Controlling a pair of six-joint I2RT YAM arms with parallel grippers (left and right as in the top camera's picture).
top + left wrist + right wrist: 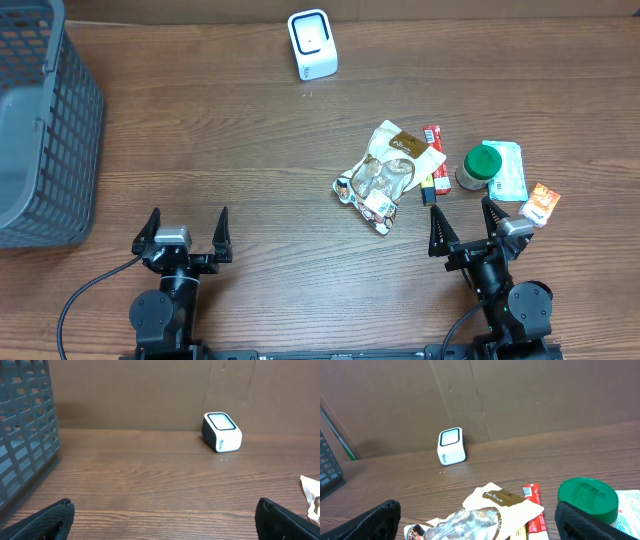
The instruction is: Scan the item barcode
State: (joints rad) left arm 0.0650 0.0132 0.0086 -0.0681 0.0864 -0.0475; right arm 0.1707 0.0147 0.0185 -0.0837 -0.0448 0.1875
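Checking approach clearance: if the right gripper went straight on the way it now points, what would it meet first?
Probably the clear snack pouch, with the red bar just beside it. The right gripper stands open, and depth is unclear.

Brown wood-grain table (pixel 250 170), grey plastic mesh basket (pixel 75 120) at left edge, white box-shaped barcode scanner (pixel 312 44) at far centre, crumpled cream-and-clear snack pouch (pixel 390 165) right of centre, slim red wrapper bar (pixel 433 140) touching it, green-lidded round jar (pixel 481 165) beside pale green flat packet (pixel 510 170), small orange sachet (pixel 541 204) just beside.

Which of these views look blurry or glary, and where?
Overhead: evenly lit, sharp, no strong glare on the brown wooden table. Left wrist: small white box scanner sharp, black left fingers soft. Right wrist: green round lid crisp, black right fingers blurred.
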